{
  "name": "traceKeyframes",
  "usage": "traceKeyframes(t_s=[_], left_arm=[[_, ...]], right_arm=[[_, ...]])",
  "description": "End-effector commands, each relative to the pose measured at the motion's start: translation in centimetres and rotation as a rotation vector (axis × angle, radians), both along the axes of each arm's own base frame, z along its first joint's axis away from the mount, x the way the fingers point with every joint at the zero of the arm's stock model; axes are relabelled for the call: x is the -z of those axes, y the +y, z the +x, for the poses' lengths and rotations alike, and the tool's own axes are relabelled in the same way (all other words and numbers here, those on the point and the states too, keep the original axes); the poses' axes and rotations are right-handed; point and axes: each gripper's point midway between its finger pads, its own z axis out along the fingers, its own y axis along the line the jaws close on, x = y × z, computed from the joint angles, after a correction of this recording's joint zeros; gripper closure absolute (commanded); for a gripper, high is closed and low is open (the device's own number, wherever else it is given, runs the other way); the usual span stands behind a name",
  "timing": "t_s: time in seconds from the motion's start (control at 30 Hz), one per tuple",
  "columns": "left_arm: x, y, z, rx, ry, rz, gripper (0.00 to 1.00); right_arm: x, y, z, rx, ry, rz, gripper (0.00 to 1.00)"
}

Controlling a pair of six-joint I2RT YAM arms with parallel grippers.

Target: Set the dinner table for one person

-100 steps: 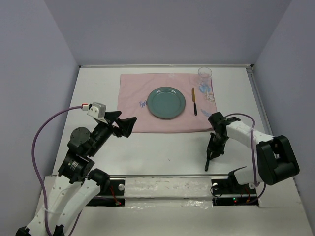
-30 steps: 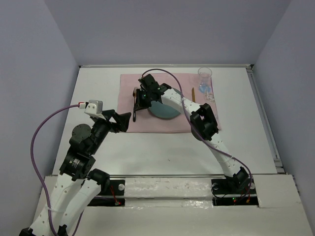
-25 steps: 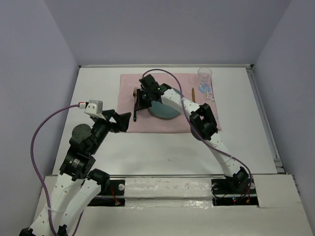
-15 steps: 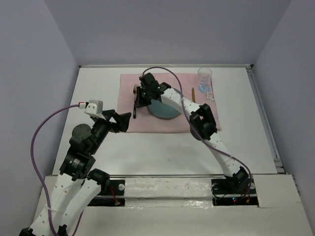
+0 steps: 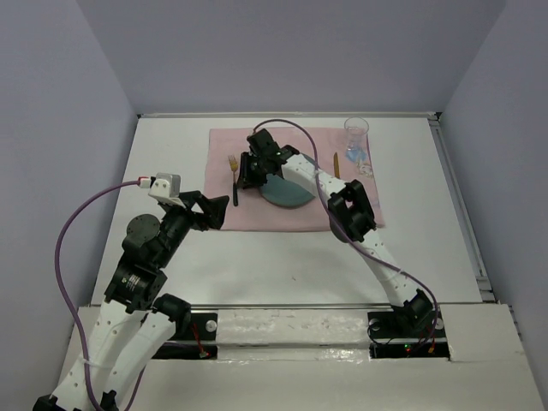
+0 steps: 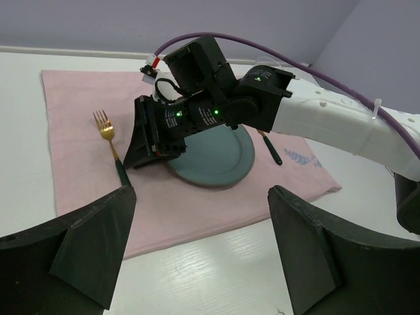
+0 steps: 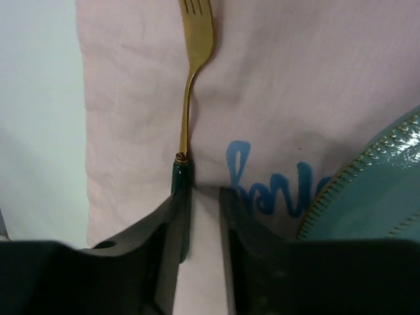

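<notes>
A fork with gold tines and a dark green handle lies flat on the pink placemat, left of the teal plate. My right gripper is low over the mat between fork and plate. In the right wrist view its jaws stand slightly apart, with bare mat in the gap and the fork along the left finger. My left gripper is wide open and empty above the white dinner table, near the mat's front left corner. A knife lies right of the plate.
A clear glass stands at the mat's far right corner, with a small blue-printed item below it. The right arm reaches across the plate. In the left wrist view the fork, plate and right gripper show ahead.
The right arm brought the fork from the table's near right side to the mat left of the plate. Its jaws have parted and shifted slightly right, leaving the fork lying there. The left arm barely moved.
</notes>
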Motion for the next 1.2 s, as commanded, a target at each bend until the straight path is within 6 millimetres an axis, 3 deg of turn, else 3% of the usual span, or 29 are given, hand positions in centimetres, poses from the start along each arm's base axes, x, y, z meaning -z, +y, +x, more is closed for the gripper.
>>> traceKeyframes(t_s=[0.0,0.07,0.23,0.27,0.3,0.33,0.37,0.4,0.43,0.57,0.6,0.63,0.67,0.7,0.73,0.8,0.83,0.87,0.97,1.07,1.17], left_arm=[[-2.9,0.1,0.0,-0.001,-0.075,-0.031,0.07],[-2.9,0.2,0.0,-0.004,-0.075,-0.031,0.07],[-3.1,0.5,0.1,-0.014,-0.083,-0.031,0.07],[-3.1,0.5,0.1,-0.016,-0.083,-0.031,0.07],[-3.0,0.5,0.1,-0.017,-0.082,-0.030,0.07],[-2.9,0.7,0.2,-0.022,-0.080,-0.027,0.07],[-2.9,0.7,0.2,-0.022,-0.080,-0.027,0.06],[-2.9,0.7,0.2,-0.021,-0.080,-0.026,0.06],[-2.8,0.8,0.3,-0.024,-0.081,-0.024,0.06],[-3.0,0.6,0.3,-0.005,-0.091,-0.027,0.01],[-3.0,0.5,0.2,0.004,-0.091,-0.035,0.01],[-3.0,0.5,0.2,0.004,-0.091,-0.038,0.01],[-3.0,0.5,0.2,0.006,-0.095,-0.041,0.01],[-3.1,0.4,0.2,0.009,-0.101,-0.047,0.01],[-3.2,0.5,0.2,0.009,-0.104,-0.050,0.01],[-4.0,0.3,-0.1,0.022,-0.139,-0.070,0.01],[-4.2,0.3,-0.2,0.024,-0.147,-0.080,0.01],[-4.5,0.3,-0.3,0.026,-0.157,-0.088,0.01],[-5.3,0.4,-0.2,0.017,-0.176,-0.103,0.01],[-6.1,0.5,-0.4,0.015,-0.195,-0.113,0.01],[-7.1,0.6,-0.3,0.009,-0.215,-0.120,0.01]], right_arm=[[-3.8,1.2,1.0,-0.008,-0.077,0.071,0.59],[-6.8,1.5,1.4,-0.005,-0.130,0.120,0.54],[-14.6,1.7,0.5,-0.020,-0.226,0.258,0.51],[-14.6,1.3,-0.1,-0.025,-0.220,0.258,0.51],[-18.1,0.9,-0.9,-0.039,-0.261,0.304,0.50],[-20.0,0.9,-1.2,-0.045,-0.300,0.342,0.50],[-18.7,0.2,-2.1,-0.051,-0.276,0.327,0.50],[-22.6,-0.6,-3.2,-0.058,-0.337,0.375,0.49],[-24.3,-1.0,-3.5,-0.062,-0.390,0.410,0.49],[-28.5,-5.0,-7.2,-0.069,-0.539,0.440,0.44],[-30.4,-6.7,-9.1,-0.080,-0.614,0.479,0.39],[-31.0,-7.3,-10.5,-0.093,-0.638,0.490,0.31],[-31.4,-8.2,-11.4,-0.102,-0.669,0.488,0.12],[-32.0,-9.1,-12.3,-0.105,-0.700,0.495,0.01],[-32.2,-10.9,-14.2,-0.113,-0.730,0.487,0.00],[-32.2,-12.6,-15.8,-0.113,-0.763,0.476,0.00],[-30.1,-13.5,-16.5,-0.113,-0.750,0.439,0.00],[-31.5,-15.0,-17.8,-0.099,-0.795,0.454,0.00],[-29.1,-17.3,-20.1,-0.095,-0.794,0.438,0.00],[-26.9,-19.3,-21.5,-0.066,-0.795,0.414,0.00],[-26.6,-20.8,-22.4,-0.047,-0.840,0.405,0.00]])
